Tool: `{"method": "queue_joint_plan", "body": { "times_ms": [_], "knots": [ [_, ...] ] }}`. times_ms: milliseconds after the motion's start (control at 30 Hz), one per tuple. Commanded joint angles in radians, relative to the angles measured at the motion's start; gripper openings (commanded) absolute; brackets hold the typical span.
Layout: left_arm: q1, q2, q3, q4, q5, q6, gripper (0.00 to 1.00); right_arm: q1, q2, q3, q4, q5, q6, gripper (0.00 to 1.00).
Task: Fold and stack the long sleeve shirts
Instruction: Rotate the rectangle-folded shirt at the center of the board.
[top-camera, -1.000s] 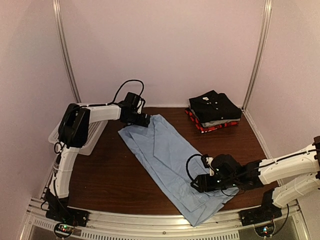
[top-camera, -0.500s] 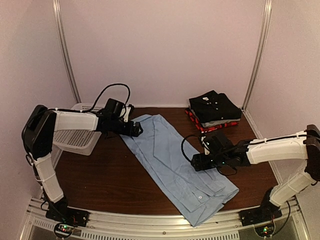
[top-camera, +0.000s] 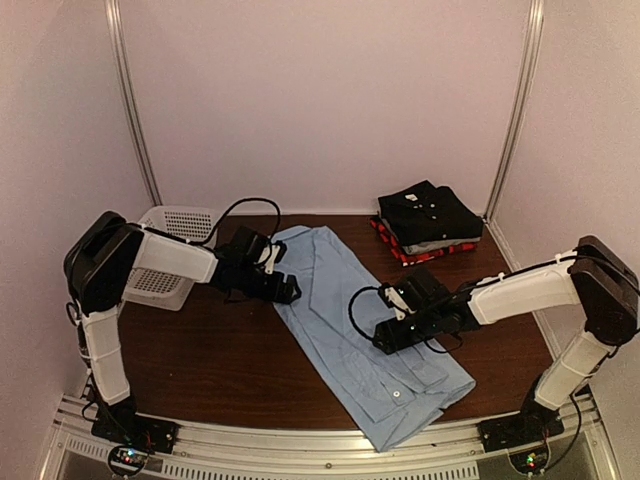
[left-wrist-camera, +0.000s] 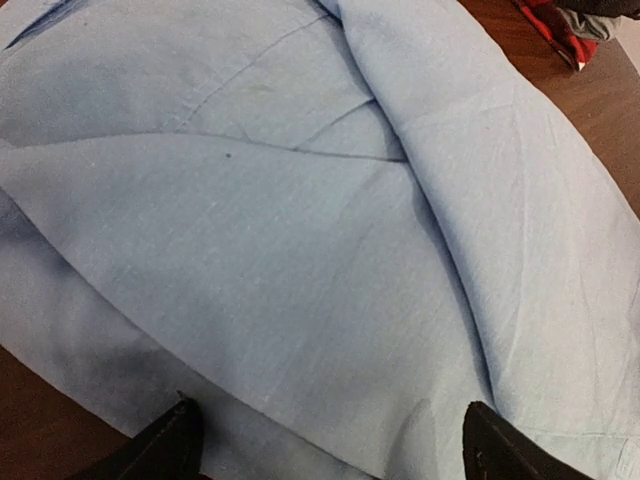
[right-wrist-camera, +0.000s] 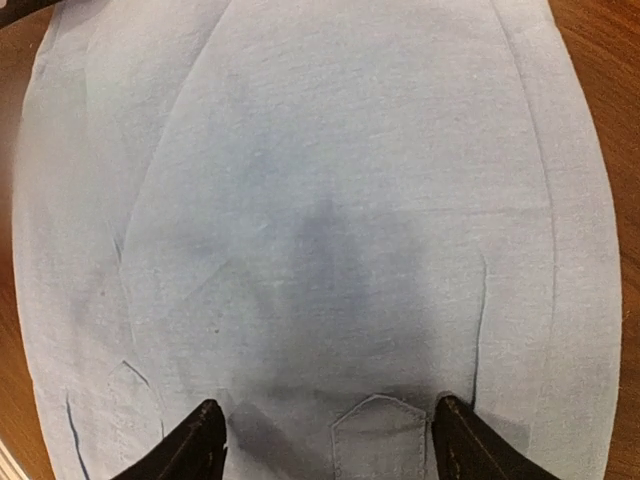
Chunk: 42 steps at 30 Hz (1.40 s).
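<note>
The light blue button-up shirt (top-camera: 350, 320) lies folded lengthwise in a long strip, running from the back middle of the table to its front edge. It fills the left wrist view (left-wrist-camera: 300, 230) and the right wrist view (right-wrist-camera: 320, 200). My left gripper (top-camera: 288, 293) is open, low over the strip's left edge near its upper part. My right gripper (top-camera: 383, 340) is open, low over the strip's right side at mid-length. Both grippers are empty. A stack of folded shirts, black (top-camera: 428, 212) on top with grey and red-plaid (top-camera: 420, 254) under it, sits at the back right.
A white plastic mesh basket (top-camera: 168, 262) stands at the back left, partly behind my left arm. Brown table (top-camera: 220, 370) shows on both sides of the strip. Pale walls close in the cell on three sides.
My left gripper has moved from the shirt's collar end forward along its left edge. My right gripper has moved from near the hem back and left to mid-length. The shirt now lies slightly straighter.
</note>
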Motion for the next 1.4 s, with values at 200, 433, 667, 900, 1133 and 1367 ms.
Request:
{"method": "queue_joint_plan", "body": {
  "times_ms": [200, 433, 667, 900, 1133, 1367],
  "knots": [
    [0.011, 0.211, 0.23, -0.113, -0.096, 0.098, 0.92, 0.02, -0.067, -0.157, 0.147, -0.079, 0.131, 0.7],
    [0.036, 0.373, 0.484, -0.2, -0.125, 0.152, 0.92, 0.112, -0.039, -0.175, 0.288, -0.042, 0.272, 0.7],
    [0.074, 0.474, 0.712, -0.257, -0.187, 0.188, 0.97, 0.127, 0.045, -0.055, 0.296, -0.008, 0.248, 0.71],
    [0.083, 0.316, 0.666, -0.227, -0.278, 0.215, 0.98, 0.127, 0.01, 0.052, 0.146, 0.042, 0.091, 0.78],
    [0.081, -0.004, 0.333, -0.133, -0.242, 0.165, 0.98, 0.17, -0.122, 0.018, -0.026, -0.015, -0.083, 0.85],
    [0.041, -0.296, 0.005, -0.059, -0.122, 0.146, 0.98, 0.364, -0.277, -0.008, -0.198, 0.009, -0.113, 0.85]
  ]
}}
